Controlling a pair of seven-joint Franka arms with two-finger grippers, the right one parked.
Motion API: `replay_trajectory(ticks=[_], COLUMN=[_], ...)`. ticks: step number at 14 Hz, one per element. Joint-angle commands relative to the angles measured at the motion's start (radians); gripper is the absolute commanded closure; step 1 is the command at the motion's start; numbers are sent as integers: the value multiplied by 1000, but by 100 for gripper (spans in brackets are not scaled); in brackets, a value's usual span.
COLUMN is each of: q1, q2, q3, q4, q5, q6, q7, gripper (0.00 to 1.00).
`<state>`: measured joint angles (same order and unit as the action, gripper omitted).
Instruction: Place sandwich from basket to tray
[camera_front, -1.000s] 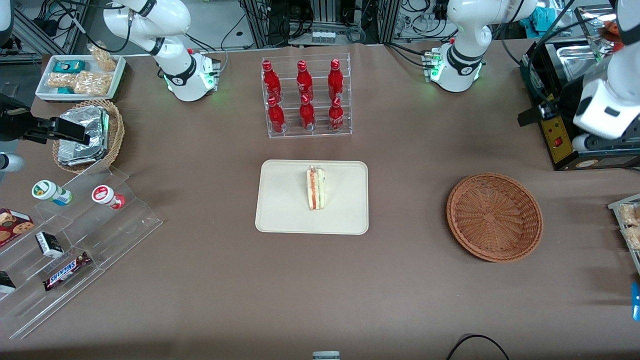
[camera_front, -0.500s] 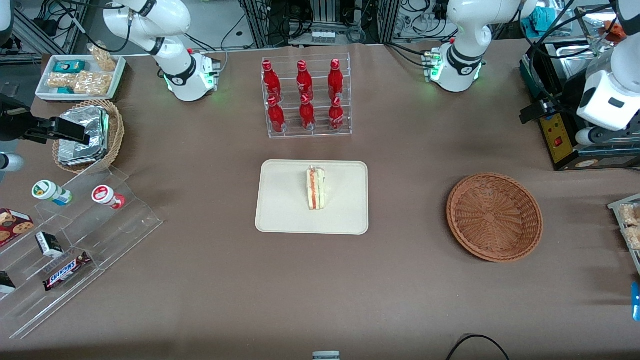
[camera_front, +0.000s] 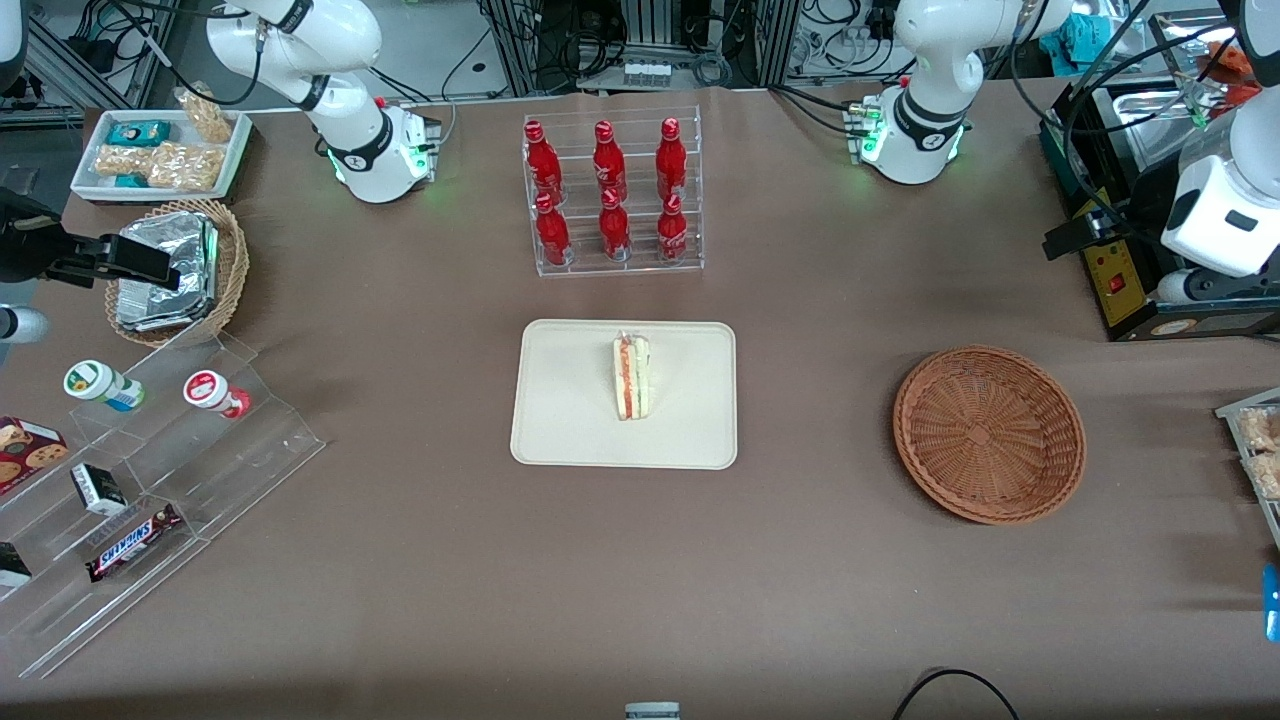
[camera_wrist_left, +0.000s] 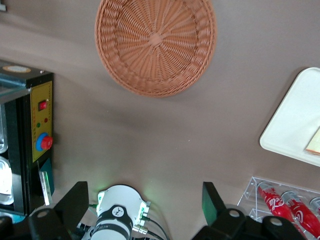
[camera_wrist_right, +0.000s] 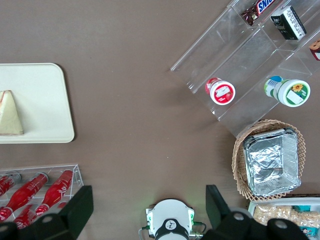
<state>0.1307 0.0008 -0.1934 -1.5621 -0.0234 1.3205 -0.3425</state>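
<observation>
The sandwich (camera_front: 631, 377) lies on the cream tray (camera_front: 570, 400) at mid-table, its red and green layers showing; it also shows in the right wrist view as the sandwich (camera_wrist_right: 10, 115) on the tray (camera_wrist_right: 42, 100). The reddish-brown basket (camera_front: 988, 433) stands beside the tray toward the working arm's end, with nothing in it. My left gripper (camera_front: 1070, 238) hovers high above the table, farther from the front camera than the basket, near a black box. In the left wrist view the gripper (camera_wrist_left: 143, 190) is open with nothing between its fingers, and the basket (camera_wrist_left: 156, 45) and a tray corner (camera_wrist_left: 297, 120) show.
A clear rack of red bottles (camera_front: 612, 195) stands farther back than the tray. A black control box with a red button (camera_front: 1120, 275) sits by the gripper. Toward the parked arm's end are a tan basket with foil packets (camera_front: 180, 270), a white snack dish (camera_front: 160, 150) and acrylic steps (camera_front: 180, 450).
The left arm's wrist has barely moved. Sandwich, tray and basket have not moved.
</observation>
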Motion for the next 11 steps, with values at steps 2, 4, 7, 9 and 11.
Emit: replay_trajectory(ticks=[2, 4, 7, 9, 11], q1=[17, 17, 14, 12, 12], q2=[56, 56, 71, 71, 76], q3=[-18, -17, -18, -18, -18], q4=[86, 85, 85, 85, 86], q5=[-10, -7, -3, -1, 3], q6=[-20, -20, -17, -14, 3], q7=[0, 4, -1, -3, 7], gripper=[0, 0, 0, 0, 0])
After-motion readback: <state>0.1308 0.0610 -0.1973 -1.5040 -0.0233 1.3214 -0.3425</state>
